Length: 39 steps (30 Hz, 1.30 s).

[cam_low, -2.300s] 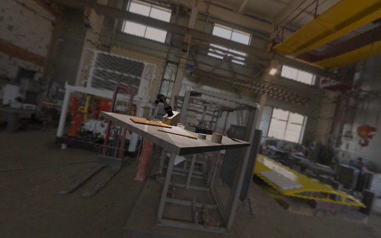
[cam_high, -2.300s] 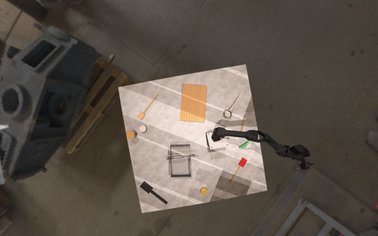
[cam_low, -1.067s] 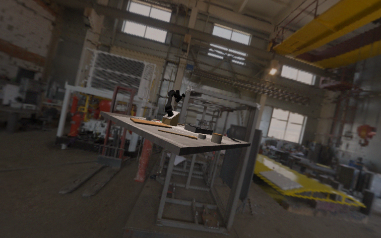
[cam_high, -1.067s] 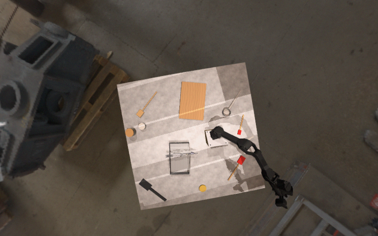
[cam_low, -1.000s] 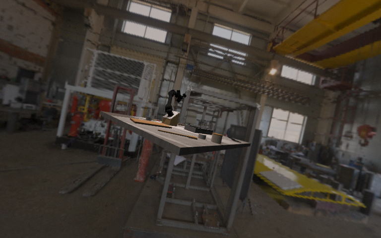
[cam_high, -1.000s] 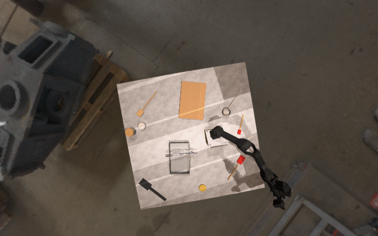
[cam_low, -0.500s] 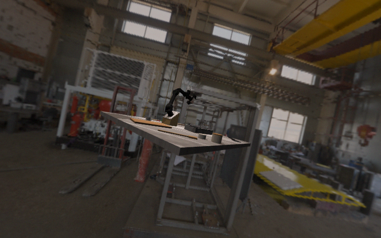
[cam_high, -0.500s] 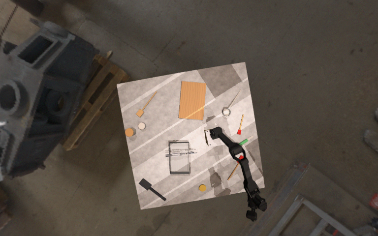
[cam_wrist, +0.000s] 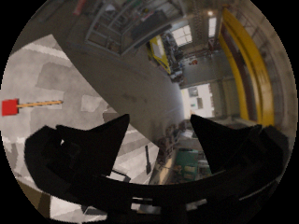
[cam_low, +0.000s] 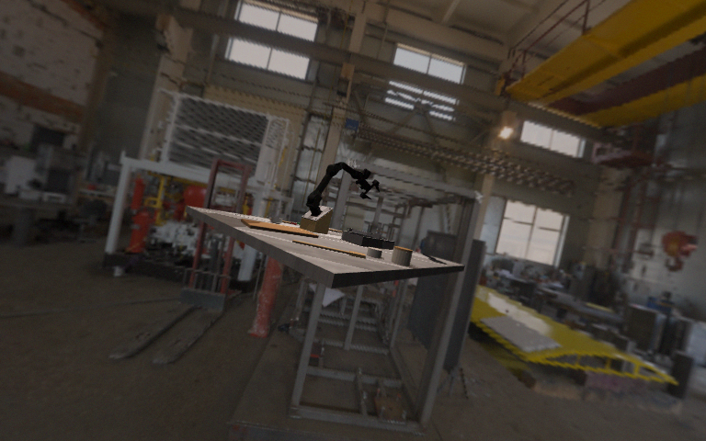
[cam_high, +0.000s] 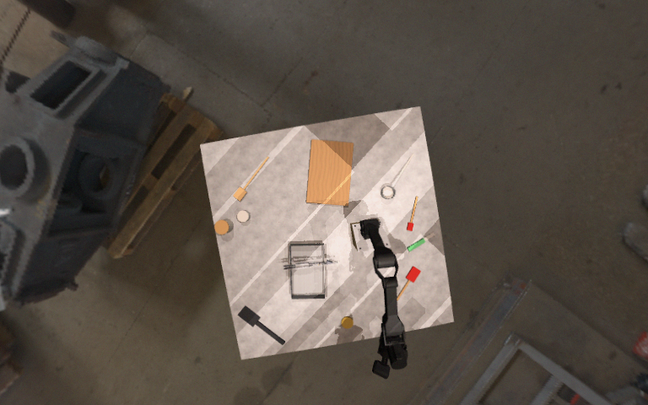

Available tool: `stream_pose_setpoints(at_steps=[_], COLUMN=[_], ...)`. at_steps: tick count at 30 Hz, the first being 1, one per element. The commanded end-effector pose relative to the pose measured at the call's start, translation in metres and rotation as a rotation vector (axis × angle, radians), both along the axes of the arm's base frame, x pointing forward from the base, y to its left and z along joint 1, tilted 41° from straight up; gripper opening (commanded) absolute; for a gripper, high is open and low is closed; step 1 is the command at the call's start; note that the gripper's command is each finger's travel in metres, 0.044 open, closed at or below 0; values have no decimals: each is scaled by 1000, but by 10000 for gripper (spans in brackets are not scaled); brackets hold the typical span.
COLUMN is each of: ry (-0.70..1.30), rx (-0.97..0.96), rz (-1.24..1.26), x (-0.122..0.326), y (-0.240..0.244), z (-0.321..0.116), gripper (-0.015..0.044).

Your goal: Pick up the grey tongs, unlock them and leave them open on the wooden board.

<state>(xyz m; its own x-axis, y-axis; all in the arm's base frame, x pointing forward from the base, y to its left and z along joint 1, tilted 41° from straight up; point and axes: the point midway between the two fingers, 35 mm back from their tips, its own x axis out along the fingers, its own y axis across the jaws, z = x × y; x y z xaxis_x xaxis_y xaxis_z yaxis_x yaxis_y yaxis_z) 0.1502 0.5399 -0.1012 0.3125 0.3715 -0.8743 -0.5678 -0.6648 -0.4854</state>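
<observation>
The grey tongs (cam_high: 305, 267) lie across the roasting tin (cam_high: 307, 296), with their ends past its left and right walls in the top view. Their arms look close together; the lock is too small to see. The wooden board (cam_high: 329, 174) (cam_low: 276, 227) lies flat behind the tin, with nothing on it. My gripper (cam_low: 374, 190) (cam_wrist: 161, 118) is open and empty. It is raised high above the table, at the near edge in the top view, well away from the tongs and the tin. No tongs show between the fingers.
My arm stands on a box (cam_low: 314, 225) right of the tin. A black spatula (cam_high: 249, 315) (cam_wrist: 148, 161) and a yellow cylinder (cam_high: 347, 322) are near the tin. A red spatula (cam_high: 413, 273) (cam_wrist: 9, 107) and a green-handled tool (cam_high: 415, 245) lie right of the arm.
</observation>
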Motion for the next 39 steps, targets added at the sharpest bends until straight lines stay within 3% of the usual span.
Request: stream_pose_setpoints(at_steps=[1,16,22,29,39], ry=[-52,4,168,453,485], rx=[-147,-742,-954,-1107,-1114], rz=[-10,99,220,423,446], x=[56,205,229,227,225], y=[-44,-258,-361,-479,-490], z=[-8,-7,3,23,25], gripper=[440,440,440,440,440])
